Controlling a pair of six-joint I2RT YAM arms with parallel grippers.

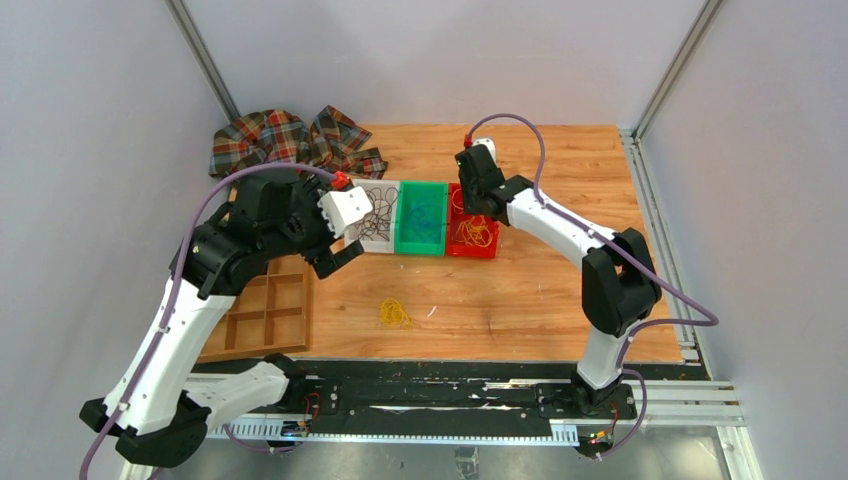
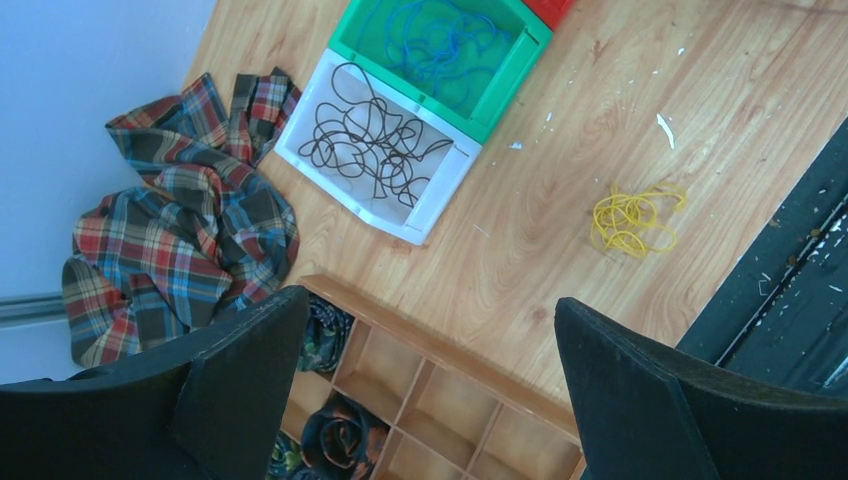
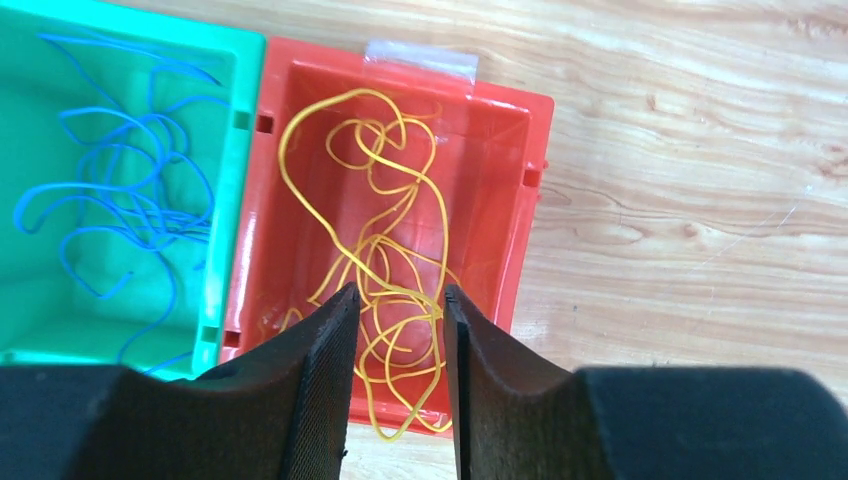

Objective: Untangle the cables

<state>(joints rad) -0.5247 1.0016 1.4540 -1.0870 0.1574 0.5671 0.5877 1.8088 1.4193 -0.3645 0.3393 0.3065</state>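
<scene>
The left arm is reaching forward, the left gripper (image 1: pixel 336 256) hovering well left of the red bin (image 1: pixel 474 254), jaws spread wide. The right arm is bending inward, the right gripper (image 3: pixel 398 295) pointing down over that bin, jaws narrowly parted.

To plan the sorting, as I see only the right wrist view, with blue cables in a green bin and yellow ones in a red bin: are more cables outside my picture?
Observer: Yes, a small yellow bunch lies loose on the table, on the near side of the green bin.
Operator: Any black ones?
Observer: Yes, black cables lie in a white bin touching the green bin's other side.
Operator: And the other arm?
Observer: The left hand is open and holds nothing.
</scene>
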